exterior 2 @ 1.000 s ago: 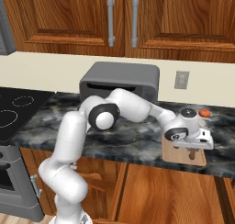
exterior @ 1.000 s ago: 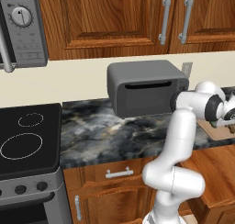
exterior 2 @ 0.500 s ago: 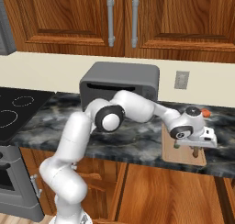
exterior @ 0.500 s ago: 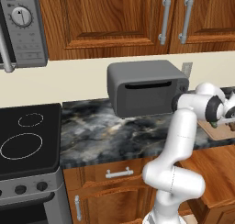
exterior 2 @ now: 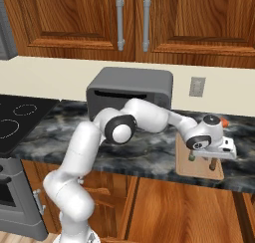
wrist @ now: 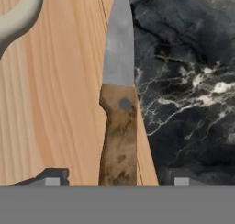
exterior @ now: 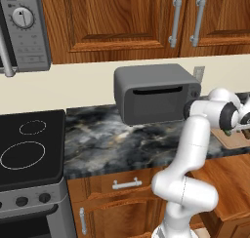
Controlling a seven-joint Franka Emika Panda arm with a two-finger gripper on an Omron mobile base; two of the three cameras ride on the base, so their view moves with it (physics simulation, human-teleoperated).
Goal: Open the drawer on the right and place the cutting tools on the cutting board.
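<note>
A knife [wrist: 120, 71] with a silvery blade and a brown wooden handle lies along the edge of the light wood cutting board [wrist: 55, 108]. My gripper [wrist: 114, 178] hangs just over the handle, open, with a fingertip on each side and neither touching it. A pale curved tool [wrist: 18, 14] also rests on the board at the top left of the hand view. In the right base view the gripper [exterior 2: 202, 161] is low over the board [exterior 2: 199, 173] on the counter's right end. In the left base view the gripper [exterior: 241, 130] is over the board [exterior: 237, 140]. A lighter wood surface, seemingly the open drawer [exterior: 227, 183], juts out below.
A grey toaster oven [exterior 2: 130, 95] stands just left of the board against the wall. A small red-orange round thing [exterior 2: 225, 122] sits behind the hand. A black cooktop [exterior: 29, 144] lies at the far left. Dark marble counter [exterior 2: 144, 152] spreads between them.
The jaws have come down over the knife, which still lies on the cutting board. The hand has stayed over the board.
</note>
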